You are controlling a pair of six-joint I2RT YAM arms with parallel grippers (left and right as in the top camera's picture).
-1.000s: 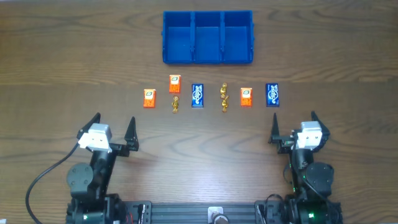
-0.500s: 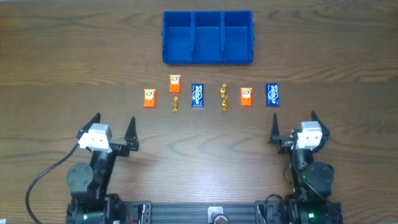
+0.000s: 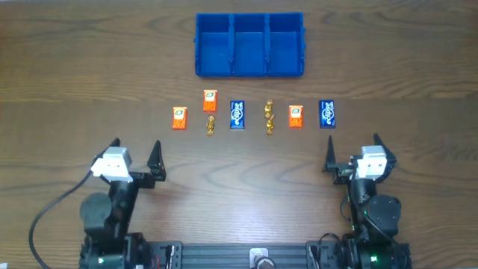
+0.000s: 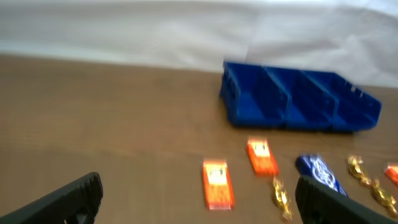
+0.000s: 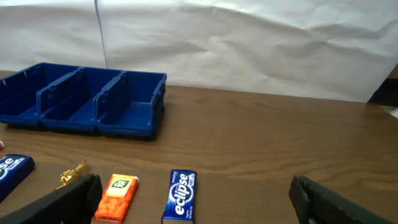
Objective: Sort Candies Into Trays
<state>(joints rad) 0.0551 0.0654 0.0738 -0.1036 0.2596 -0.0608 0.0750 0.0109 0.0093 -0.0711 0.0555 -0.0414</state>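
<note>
You have the blue three-bin plastic tray [image 3: 249, 71] at the far side, long axis left-right | left gripper [image 3: 136, 146] and right gripper [image 3: 353, 143] near you, jaws wide, empty | between them and the tray, one row: blue mint packs [image 3: 237, 114], orange boxes [image 3: 179, 118], both lengthwise toward the tray, and gold-wrapped candies [image 3: 269, 116].

The black two-finger left gripper [image 3: 136, 143] has shifted a little since half a second ago. In the top view it now sits slightly nearer the left side of the brown wooden desk [image 3: 239, 198]. Its white wrist block [image 3: 112, 161] lies a touch left of and higher than before. The black cable [image 3: 51, 215] trailing from that arm's base has bowed slightly differently with the move.
</note>
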